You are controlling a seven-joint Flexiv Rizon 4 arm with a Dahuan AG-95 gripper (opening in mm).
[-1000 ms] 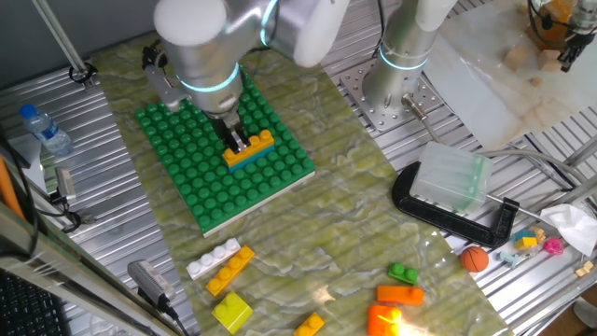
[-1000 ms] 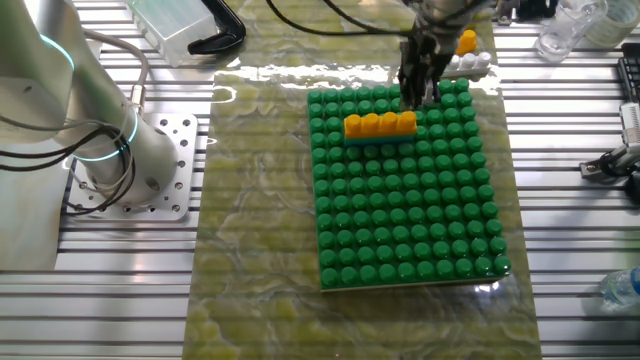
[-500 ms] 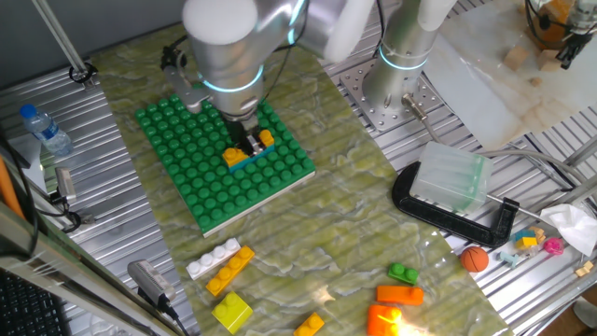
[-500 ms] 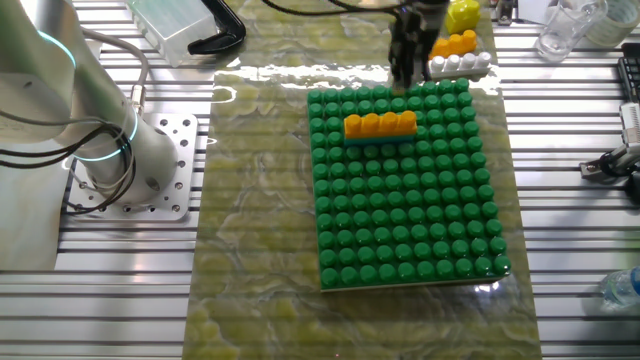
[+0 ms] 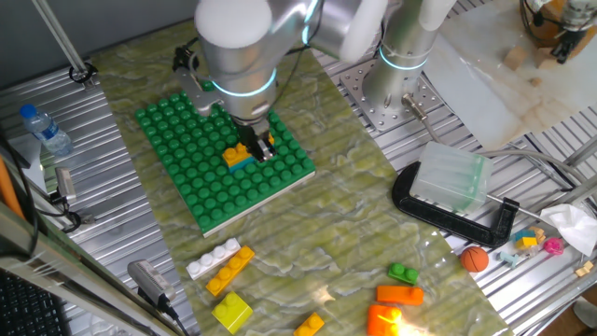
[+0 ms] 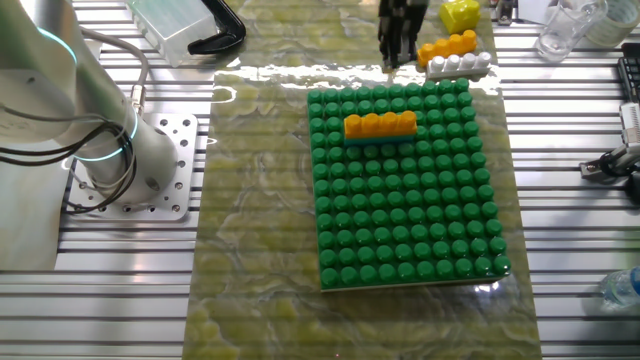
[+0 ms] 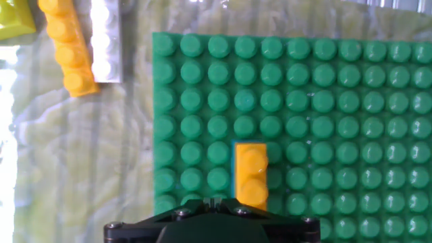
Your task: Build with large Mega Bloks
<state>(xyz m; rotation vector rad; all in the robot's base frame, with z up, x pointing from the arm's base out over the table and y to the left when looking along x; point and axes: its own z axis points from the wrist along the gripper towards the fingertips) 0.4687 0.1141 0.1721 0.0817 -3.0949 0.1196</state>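
The fingers point(image 6: 389, 40) hung high over the green baseplate point(image 6: 400, 220). I could not tell whether they were spread or pressed together, but no brick showed between them. Behind and below them on the plate sat a yellow-orange bar point(image 6: 380, 124), pressed on top of a cyan bar point(image 6: 380, 138); it looked level and seated, so that step seemed finished.

Well away from the fingers, off the plate, lay a loose yellow-orange bar point(image 6: 447, 47) and a white bar point(image 6: 459, 65). They sat side by side at a slight angle, close at one end with a gap opening toward the other. A yellow block point(image 6: 460, 15) lay a little beyond them.

The main risk, as I judged it, lay in that tight pairing. If the fingers came down on the loose yellow-orange bar, one of them would have little gap on the white bar's side. It could land on the studs, shove both bricks across the table, or pinch the two together. A grip taken off centre could let the long bar tilt, and its sockets would then miss the studs at placing. A push on a skewed brick could also lever the stacked pair loose. A wide sideways approach might clip the yellow block.
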